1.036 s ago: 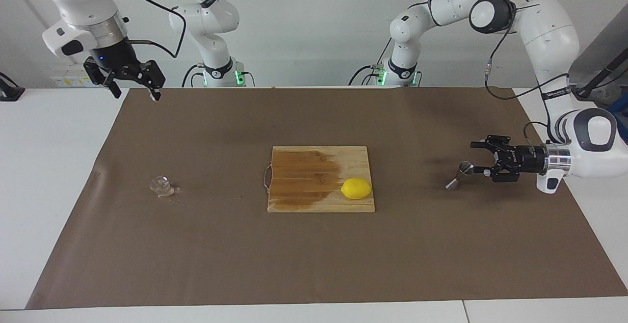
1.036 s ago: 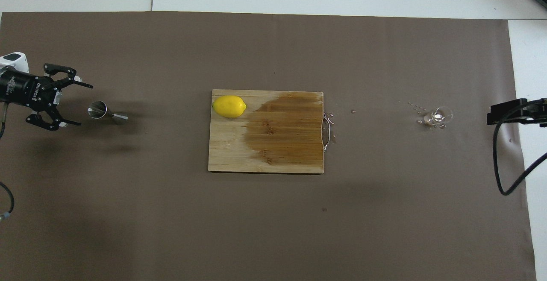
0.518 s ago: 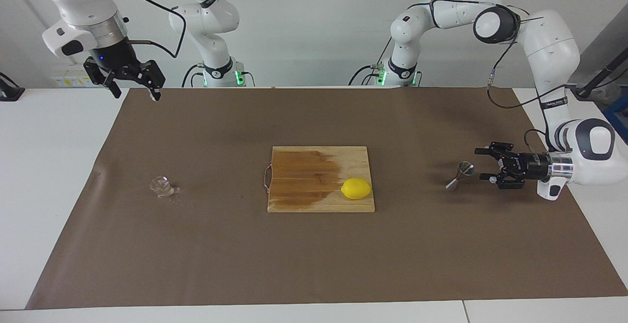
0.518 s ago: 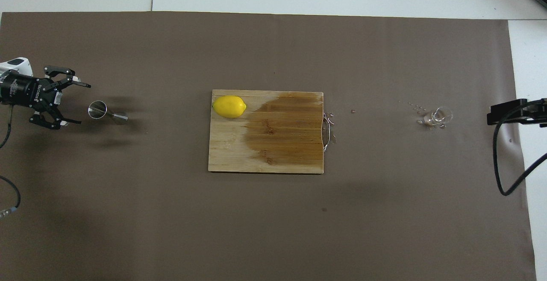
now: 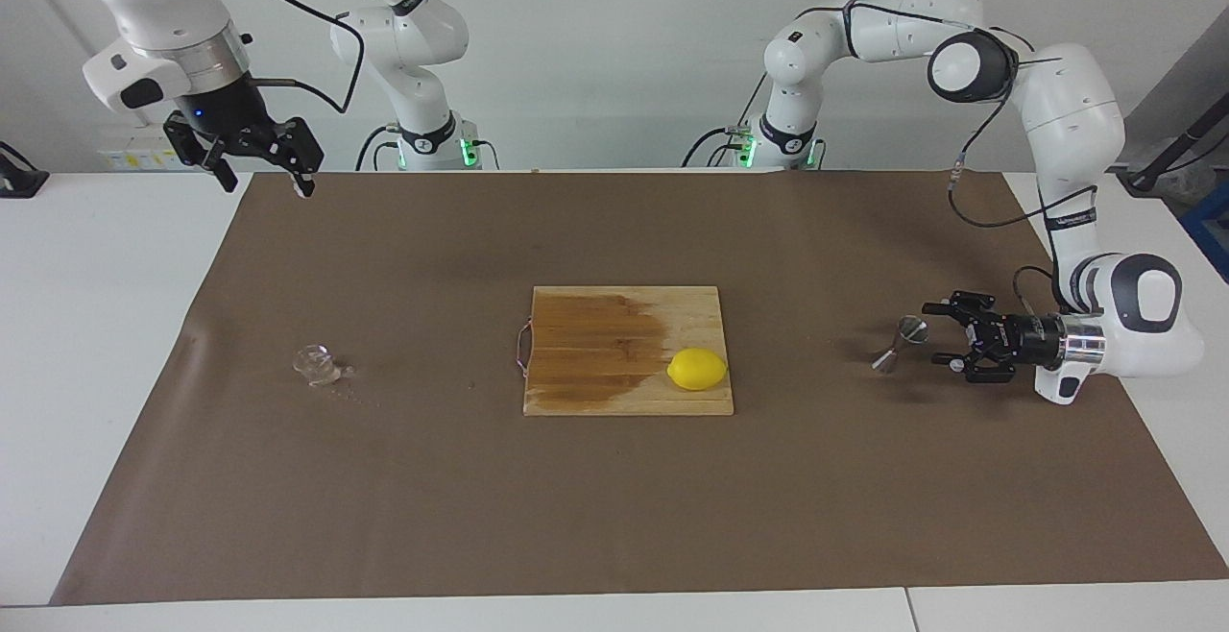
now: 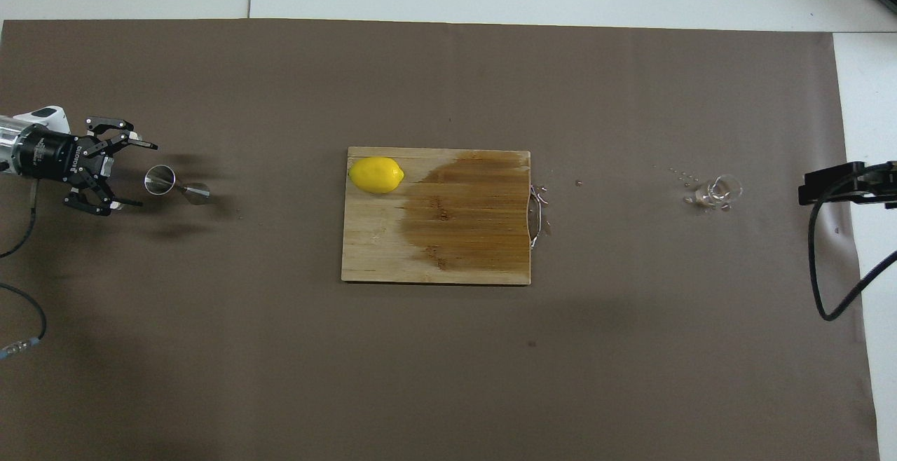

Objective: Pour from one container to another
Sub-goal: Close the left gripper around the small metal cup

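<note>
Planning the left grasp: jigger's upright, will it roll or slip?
Unlikely to roll: the jigger stands upright on one end. Smooth metal probably slips, so the narrow waist looks safest. The open left end effector is beside its wider mouth.

White lettering runs along the black body of the left gripper (image 6: 129, 174) in the overhead view — it appears to read "ROBOTIQ", though the letters are barely legible. No other text, label, number or sign can be read anywhere else.

Both arms are glossy white with black joint caps, loose black cables, silver wrists and black skeletal hands.
</note>
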Tool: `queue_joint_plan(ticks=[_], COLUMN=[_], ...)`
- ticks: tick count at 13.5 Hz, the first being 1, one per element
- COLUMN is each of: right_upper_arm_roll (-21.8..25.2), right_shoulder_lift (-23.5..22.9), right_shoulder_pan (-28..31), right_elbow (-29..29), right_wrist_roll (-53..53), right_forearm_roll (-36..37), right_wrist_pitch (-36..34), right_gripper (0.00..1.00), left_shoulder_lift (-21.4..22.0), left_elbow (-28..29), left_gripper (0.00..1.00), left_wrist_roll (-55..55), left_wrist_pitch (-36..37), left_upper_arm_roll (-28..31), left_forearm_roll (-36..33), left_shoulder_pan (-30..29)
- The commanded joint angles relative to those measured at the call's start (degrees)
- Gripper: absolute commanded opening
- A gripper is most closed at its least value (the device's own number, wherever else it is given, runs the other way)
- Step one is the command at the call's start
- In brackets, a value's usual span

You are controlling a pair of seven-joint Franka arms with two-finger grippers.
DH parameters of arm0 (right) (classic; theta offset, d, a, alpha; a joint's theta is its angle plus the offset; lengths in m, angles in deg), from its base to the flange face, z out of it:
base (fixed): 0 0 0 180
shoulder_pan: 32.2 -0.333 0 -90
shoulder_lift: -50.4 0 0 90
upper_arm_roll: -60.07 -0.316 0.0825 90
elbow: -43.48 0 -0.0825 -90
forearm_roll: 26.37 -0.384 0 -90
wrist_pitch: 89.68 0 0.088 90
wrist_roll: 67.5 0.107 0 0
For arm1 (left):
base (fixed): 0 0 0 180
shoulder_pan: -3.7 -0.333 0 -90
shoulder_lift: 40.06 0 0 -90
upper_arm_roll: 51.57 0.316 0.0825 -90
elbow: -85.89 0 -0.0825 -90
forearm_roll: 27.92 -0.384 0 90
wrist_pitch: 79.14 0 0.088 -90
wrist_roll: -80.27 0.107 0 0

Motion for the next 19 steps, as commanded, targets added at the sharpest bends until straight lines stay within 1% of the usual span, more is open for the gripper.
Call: queue_joint_plan(ticks=[1,7,11,19], right_upper_arm_roll=[-0.2,-0.2,-0.2,-0.2], right_shoulder_lift=[0.0,0.0,0.0,0.0], right_shoulder_pan=[0.3,0.3,0.3,0.3], right_elbow=[-0.5,-0.5,-0.5,-0.5], right_wrist_roll=[0.8,0.8,0.7,0.8], right_forearm_roll=[-0.5,-0.5,-0.5,-0.5], right_wrist_pitch=[-0.7,-0.7,-0.7,-0.7], right_gripper=[1.0,1.0,1.0,1.0], left_shoulder_lift=[-2.9,-4.7,-5.7,-6.4], left_elbow=[-4.0,-4.5,-4.5,-4.2], left_gripper=[1.0,1.0,1.0,1.0], left_wrist_roll=[-2.0,-2.7,-4.5,-5.7], left_wrist_pitch=[0.6,0.8,1.2,1.2], left_upper_arm_roll=[-0.8,-1.1,-3.2,-3.8], left_forearm_roll=[0.8,0.9,1.0,1.0], left_shoulder_pan=[-0.2,-0.5,-1.1,-1.5])
